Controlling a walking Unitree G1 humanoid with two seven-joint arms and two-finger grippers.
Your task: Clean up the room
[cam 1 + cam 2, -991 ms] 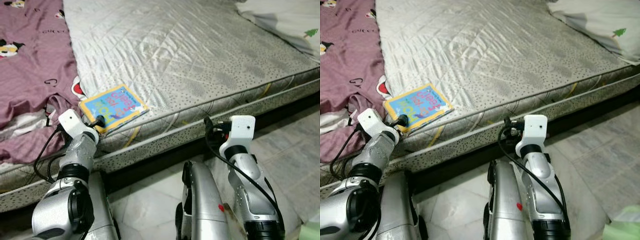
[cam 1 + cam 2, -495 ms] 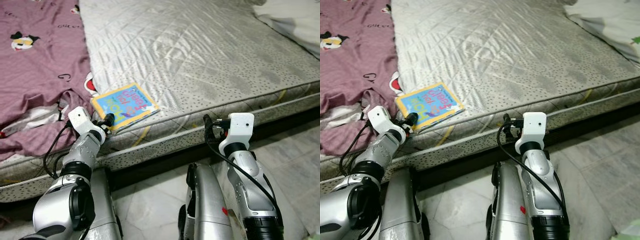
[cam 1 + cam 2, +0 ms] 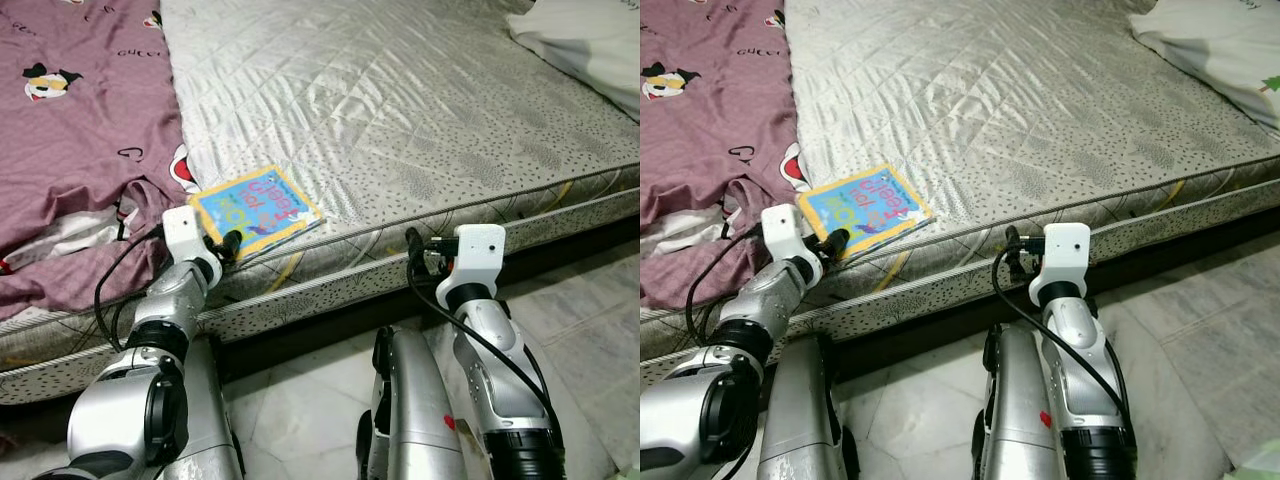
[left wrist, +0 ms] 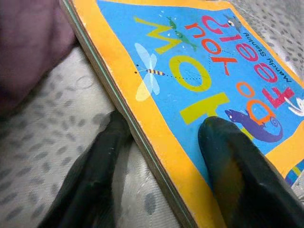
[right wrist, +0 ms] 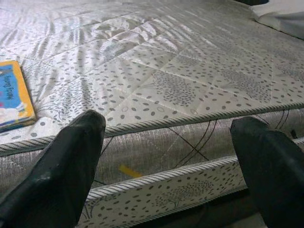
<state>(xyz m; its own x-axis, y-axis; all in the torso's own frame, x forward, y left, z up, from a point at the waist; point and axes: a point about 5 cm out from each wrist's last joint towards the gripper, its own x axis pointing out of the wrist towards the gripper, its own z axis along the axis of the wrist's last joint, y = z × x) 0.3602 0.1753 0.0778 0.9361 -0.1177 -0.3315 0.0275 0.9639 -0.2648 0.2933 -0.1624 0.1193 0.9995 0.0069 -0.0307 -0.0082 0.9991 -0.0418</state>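
A thin picture book (image 3: 256,207) with a blue cover and yellow border lies flat near the front edge of the grey quilted mattress (image 3: 400,100). My left gripper (image 3: 232,243) is at the book's near corner. In the left wrist view the book (image 4: 199,71) has its edge between the open fingers: one fingertip (image 4: 237,161) rests over the cover, the other (image 4: 95,180) on the mattress beside it. My right gripper (image 3: 416,248) hovers open in front of the mattress side, to the book's right, with nothing between its fingers (image 5: 61,166).
A crumpled purple cartoon-print sheet (image 3: 80,130) covers the bed's left part, right beside the book. A white pillow or duvet (image 3: 590,40) lies at the back right. Pale tiled floor (image 3: 590,330) runs along the low mattress front.
The head camera has shifted a little. My left gripper has crept forward onto the book's corner. The right arm has hardly moved.
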